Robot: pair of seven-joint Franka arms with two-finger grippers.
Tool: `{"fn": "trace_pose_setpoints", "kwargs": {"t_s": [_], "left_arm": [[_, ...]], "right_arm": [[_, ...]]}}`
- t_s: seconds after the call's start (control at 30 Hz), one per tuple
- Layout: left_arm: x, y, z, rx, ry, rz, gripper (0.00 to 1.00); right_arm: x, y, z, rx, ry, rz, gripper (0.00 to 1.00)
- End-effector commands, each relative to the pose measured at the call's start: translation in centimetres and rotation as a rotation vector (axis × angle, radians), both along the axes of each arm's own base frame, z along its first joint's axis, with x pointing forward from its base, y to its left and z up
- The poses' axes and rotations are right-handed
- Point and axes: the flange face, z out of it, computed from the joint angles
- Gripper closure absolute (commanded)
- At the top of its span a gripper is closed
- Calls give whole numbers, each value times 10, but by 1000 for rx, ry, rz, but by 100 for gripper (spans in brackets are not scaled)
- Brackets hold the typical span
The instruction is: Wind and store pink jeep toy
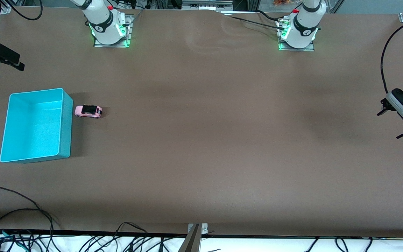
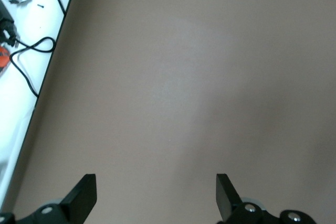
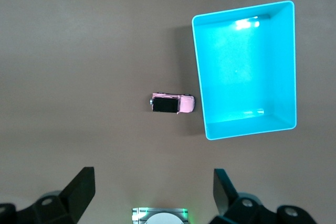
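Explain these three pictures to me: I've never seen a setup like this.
Two robot arms stand at a brown table. One picture looks down from across the table; the other two come from cameras on each arm's wrist. On the table sit a turquoise bin and, beside it, a pink jeep toy. The right gripper hangs open above the toy and bin. The left gripper waits open over bare table at its own end. Nothing is held.

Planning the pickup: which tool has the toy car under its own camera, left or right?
The right tool: its wrist view shows the pink toy car beside the turquoise bin. The left tool sees mostly bare table.
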Motion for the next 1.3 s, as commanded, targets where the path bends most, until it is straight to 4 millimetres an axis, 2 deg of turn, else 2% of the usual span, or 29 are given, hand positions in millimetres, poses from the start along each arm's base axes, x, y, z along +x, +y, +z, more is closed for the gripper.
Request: {"fn": "trace_pose_setpoints", "kwargs": {"t_s": [0.0, 0.23, 0.43, 0.57, 0.77, 0.93, 1.13, 1.27], "left_arm": [[-16, -15, 20, 15, 23, 120, 0], [-35, -24, 42, -26, 79, 355, 0], [-51, -44, 66, -53, 124, 594, 8], [-55, -58, 89, -58, 154, 723, 8], [-63, -86, 113, -63, 189, 885, 8], [-68, -98, 130, -59, 201, 965, 7], [-71, -120, 133, -38, 213, 1049, 7], [-71, -125, 140, -49, 212, 1126, 6]], "right_arm": [[-2, 9, 7, 1, -12, -8, 0], [0, 8, 7, -3, -24, -8, 0], [0, 6, 7, 0, -23, -4, 0], [0, 6, 6, -2, -21, -2, 0], [3, 8, 1, -1, -14, -1, 0], [7, 10, -11, 1, -16, 1, 0], [12, 12, -32, 3, 6, 13, 0], [15, 20, -53, 7, -1, 44, 0]]}}
